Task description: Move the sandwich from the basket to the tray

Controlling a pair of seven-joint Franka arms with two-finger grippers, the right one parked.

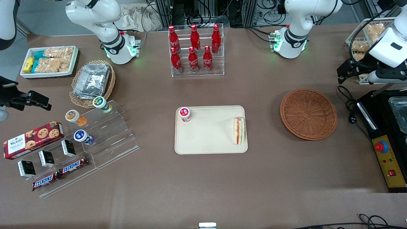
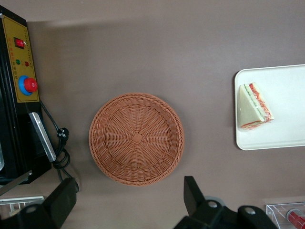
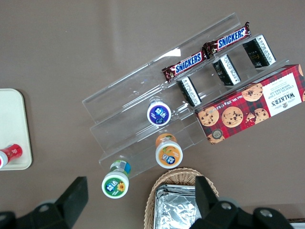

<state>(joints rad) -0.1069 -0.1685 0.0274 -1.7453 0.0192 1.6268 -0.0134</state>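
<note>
The left arm's gripper [image 2: 126,205] hangs high above the table at the working arm's end, and its two black fingers [image 2: 195,195] stand wide apart with nothing between them. Below it the basket [image 2: 136,139] sits on the brown table [image 1: 203,190] with nothing in it, and beside the basket, more toward the working arm's end, is a black machine with a yellow panel and a red button [image 1: 381,147]. The sandwich [image 1: 239,130] lies on the tray [image 1: 206,136], near the tray edge that faces the basket, with its red and green layers visible. A small jar with a red lid [image 1: 184,114] stands at a corner of the same tray, well apart from the sandwich. Farther from the front camera, a clear rack holds red bottles [image 1: 194,47].
</note>
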